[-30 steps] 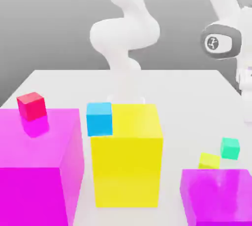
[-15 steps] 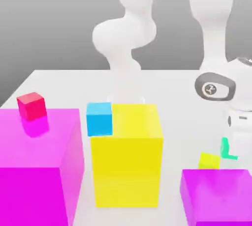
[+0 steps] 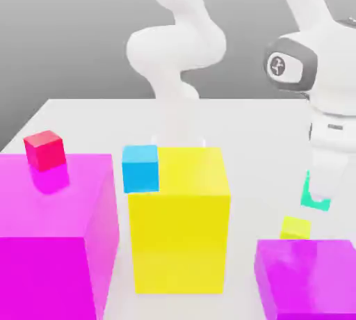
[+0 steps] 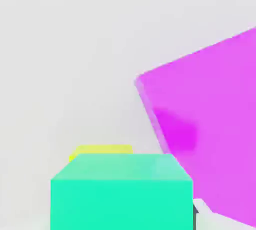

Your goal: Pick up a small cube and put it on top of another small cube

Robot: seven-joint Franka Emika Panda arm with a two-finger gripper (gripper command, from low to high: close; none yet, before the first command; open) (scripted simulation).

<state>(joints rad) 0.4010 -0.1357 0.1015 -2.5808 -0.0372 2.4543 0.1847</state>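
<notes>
My gripper [image 3: 318, 199] is shut on the small teal-green cube [image 3: 306, 192] at the exterior view's right and holds it a little above the white table [image 3: 250, 138]. The white hand covers most of the cube there. In the hand view the teal-green cube [image 4: 122, 191] sits between the jaws. A tiny yellow cube [image 4: 102, 150] lies on the table just beyond it. That tiny yellow cube [image 3: 295, 228] rests below and slightly left of the held cube in the exterior view.
A magenta block [image 3: 306, 277] stands at the front right, close under the hand, and shows as the magenta block [image 4: 210, 134] beside the held cube. A big yellow block [image 3: 179, 228] with a light-blue cube [image 3: 140, 168] on top of it stands mid-table. A red cube [image 3: 45, 149] tops a large magenta block [image 3: 55, 242].
The hand came down over the teal-green cube, shut on it, and has now lifted it off the table, slightly toward the exterior view's left.
</notes>
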